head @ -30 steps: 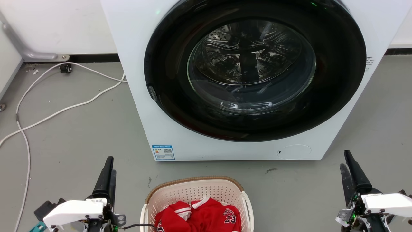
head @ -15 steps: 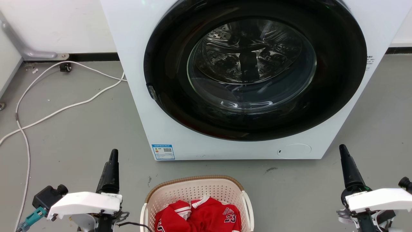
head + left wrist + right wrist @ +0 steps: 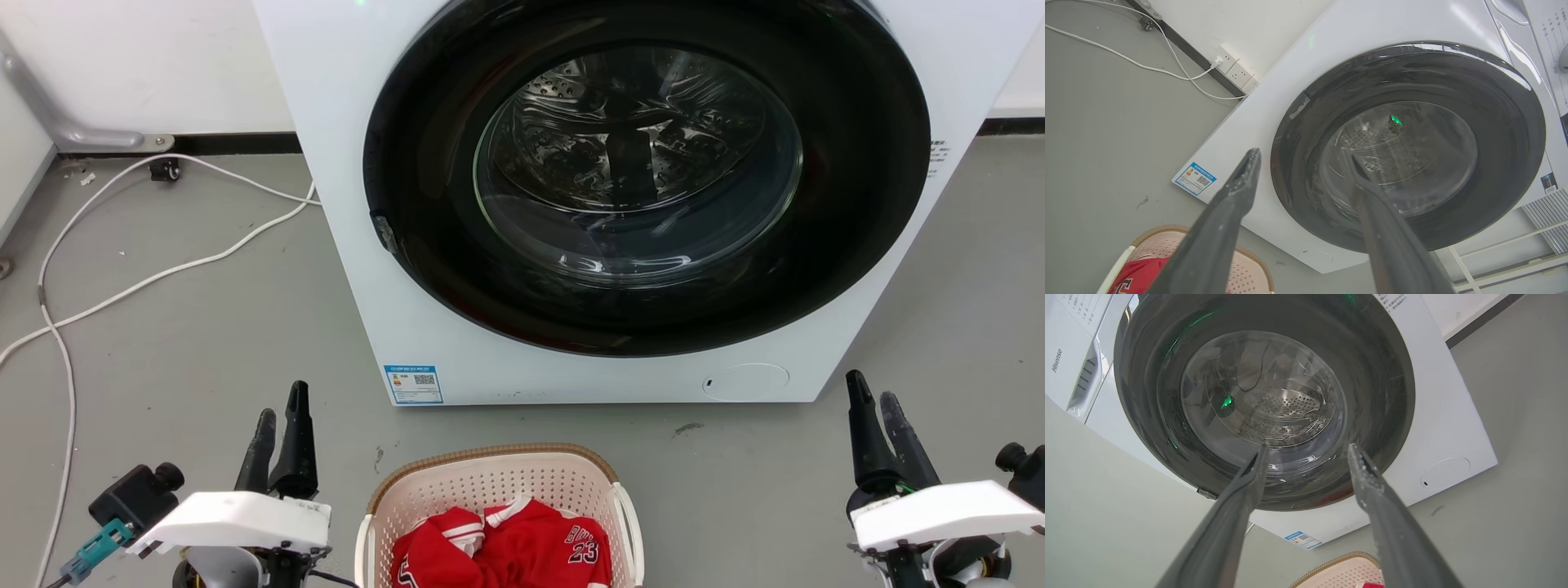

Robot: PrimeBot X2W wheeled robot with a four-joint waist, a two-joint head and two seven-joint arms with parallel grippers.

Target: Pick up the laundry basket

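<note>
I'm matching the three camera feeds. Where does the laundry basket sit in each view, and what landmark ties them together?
Head view: the laundry basket is at bottom centre, in front of the washing machine.
Left wrist view: bottom left corner, partly covered.
Right wrist view: a sliver at the bottom edge, right of centre.
Shared landmark: the blue label low on the machine's front, above the basket in every view.
</note>
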